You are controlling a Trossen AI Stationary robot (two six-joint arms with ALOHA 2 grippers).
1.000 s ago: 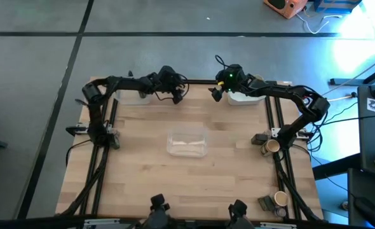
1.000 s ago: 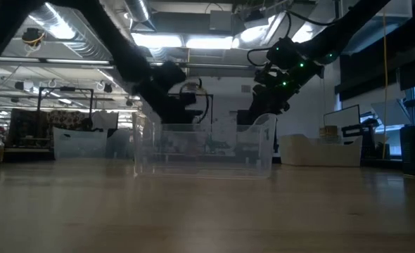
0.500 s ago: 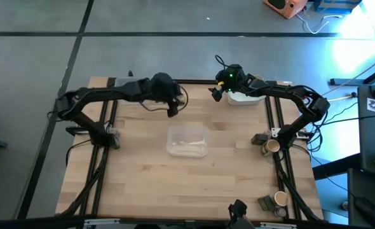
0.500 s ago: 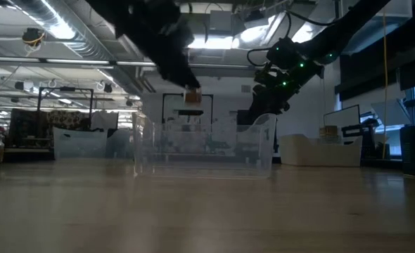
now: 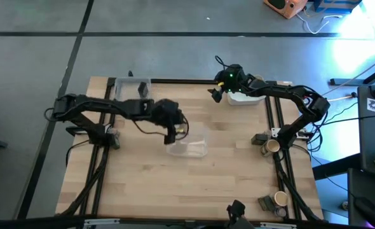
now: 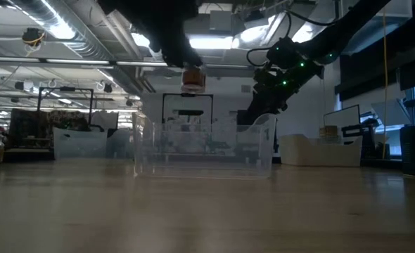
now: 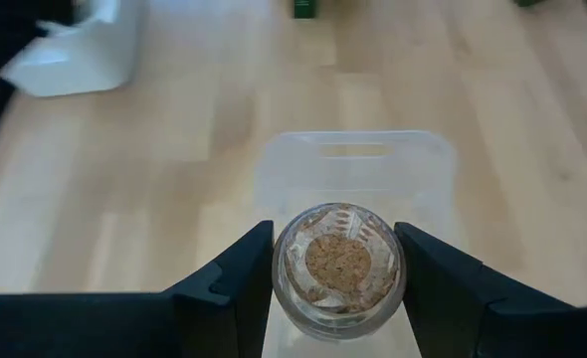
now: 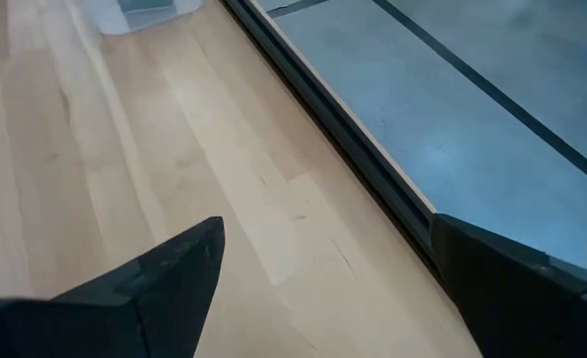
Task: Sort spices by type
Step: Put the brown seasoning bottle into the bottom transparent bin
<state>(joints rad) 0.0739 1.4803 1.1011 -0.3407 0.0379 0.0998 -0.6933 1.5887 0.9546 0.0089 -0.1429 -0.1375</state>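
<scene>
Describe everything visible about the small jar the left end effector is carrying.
The jar is small, round and clear, glass by the look of it, with a tan cork stopper in its mouth. It is clamped between the two dark fingers of the left end effector, which touch its opposite sides. In the low view it hangs upright in the air above the clear plastic tray, not touching it. Its contents cannot be made out.

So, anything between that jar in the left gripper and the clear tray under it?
Nothing visible. The left gripper holds the corked jar above the clear tray, with only open air between them.
</scene>
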